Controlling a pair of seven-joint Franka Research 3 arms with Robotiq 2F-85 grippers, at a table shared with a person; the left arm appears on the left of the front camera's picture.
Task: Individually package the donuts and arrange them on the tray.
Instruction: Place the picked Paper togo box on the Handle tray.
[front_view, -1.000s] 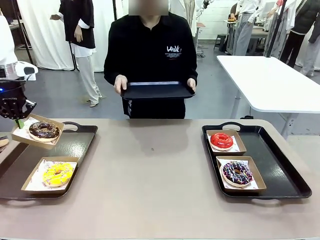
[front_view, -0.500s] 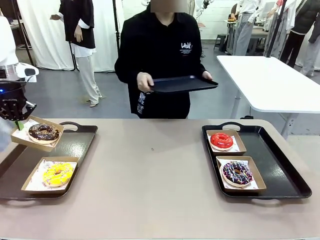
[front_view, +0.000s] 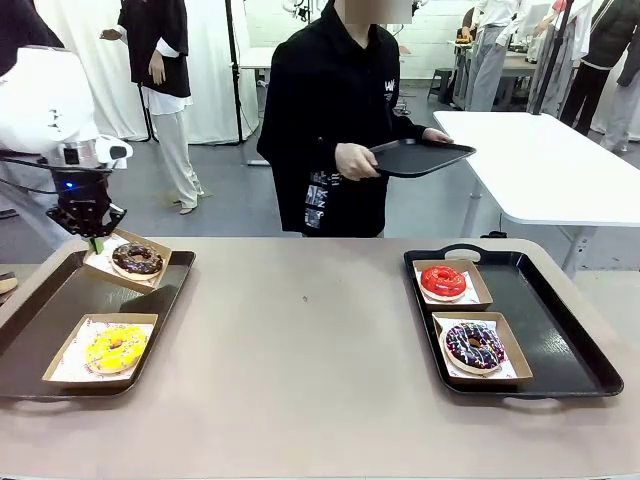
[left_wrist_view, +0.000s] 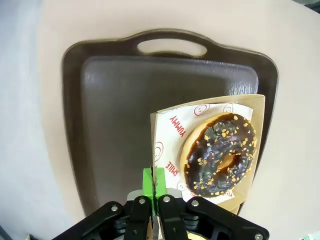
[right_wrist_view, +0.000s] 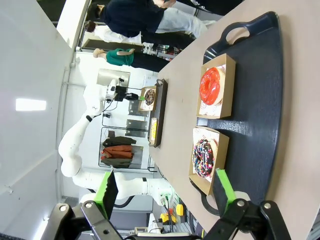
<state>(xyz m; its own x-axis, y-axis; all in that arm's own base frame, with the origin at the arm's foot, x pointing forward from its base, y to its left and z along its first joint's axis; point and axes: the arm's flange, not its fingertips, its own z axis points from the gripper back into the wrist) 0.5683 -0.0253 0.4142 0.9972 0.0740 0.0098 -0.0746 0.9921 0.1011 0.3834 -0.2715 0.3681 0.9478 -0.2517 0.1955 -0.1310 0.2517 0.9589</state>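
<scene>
Cardboard box (front_view: 128, 262) carrying the chocolate donut (front_view: 137, 259) is hanging tilted above the left tray (front_view: 60, 300), pinched in the left gripper (front_view: 97, 241)'s closed jaws, likely needing a level set-down, while the right gripper (right_wrist_view: 165, 192)'s jaws are gaping wide.

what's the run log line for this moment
left claw: shut on boxed chocolate donut, held over left tray | right claw: open, holding nothing

We are seeing a yellow donut (front_view: 115, 348), a glossy red donut (front_view: 443, 281), a sprinkled purple-brown donut (front_view: 474, 345), a nut-flecked chocolate donut (left_wrist_view: 220, 154), black trays (front_view: 570, 340) and a beige tabletop (front_view: 300, 370).
</scene>
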